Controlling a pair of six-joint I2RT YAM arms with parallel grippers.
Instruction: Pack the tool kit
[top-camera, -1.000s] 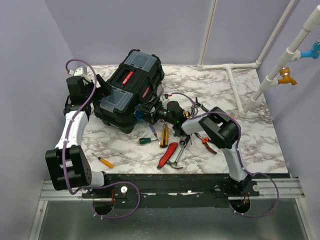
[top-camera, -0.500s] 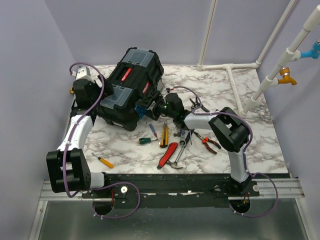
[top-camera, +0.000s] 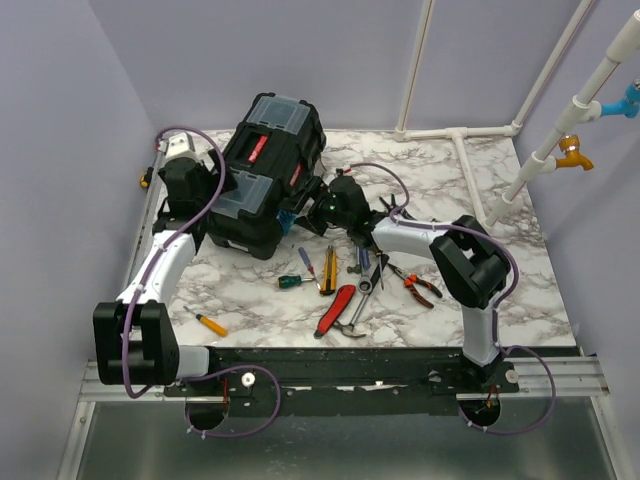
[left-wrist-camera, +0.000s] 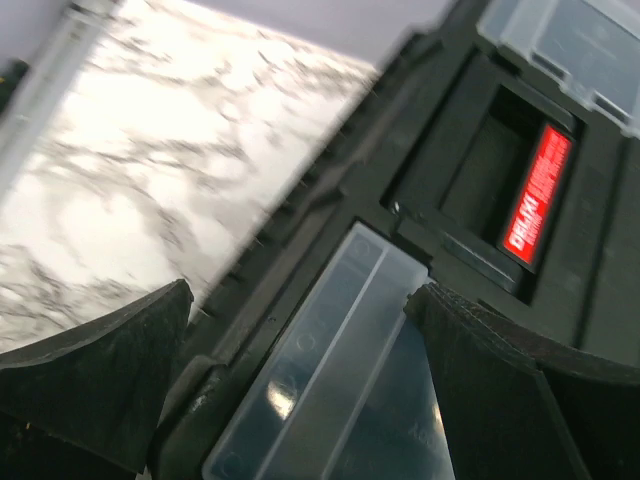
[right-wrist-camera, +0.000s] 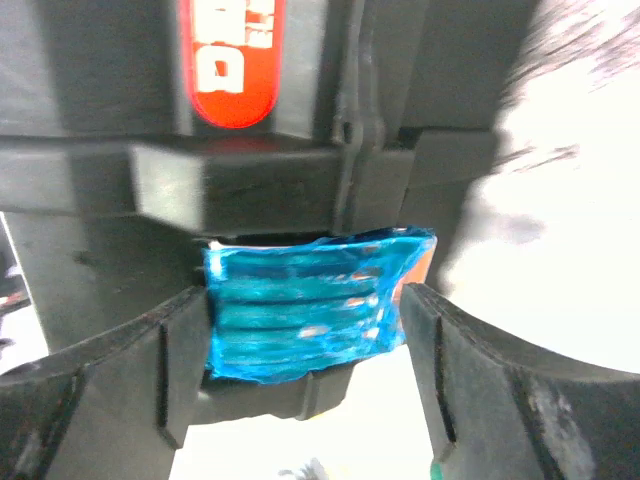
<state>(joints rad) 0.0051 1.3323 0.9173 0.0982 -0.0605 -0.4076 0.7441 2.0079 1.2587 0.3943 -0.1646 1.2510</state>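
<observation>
Marble-patterned table (top-camera: 500, 280) fills the scene, with lilac walls round it and white pipes at the upper right. The toolbox (top-camera: 265, 185) sits in the upper left-centre of the top view, black, set at an angle, lid shut, so what it holds is hidden. A red label (top-camera: 256, 150) lies in a recess along the lid, between two grey see-through compartments (top-camera: 247, 195); I cannot tell whether anything is in them. A teal latch (right-wrist-camera: 305, 305) hangs on the front wall below a red label.

Loose tools lie on the table at lower centre: a green screwdriver (top-camera: 292, 281), a yellow-handled tool (top-camera: 329, 268), a wrench (top-camera: 368, 275), a hammer (top-camera: 352, 322), red grips (top-camera: 333, 310), orange pliers (top-camera: 418, 285) and, at the lower left, an orange screwdriver (top-camera: 210, 323).

The left gripper (left-wrist-camera: 300, 330) stands wide apart over the nearer compartment, holding nothing. The right gripper (top-camera: 300, 207) has one finger on each side of the latch; whether they pinch it I cannot tell.
</observation>
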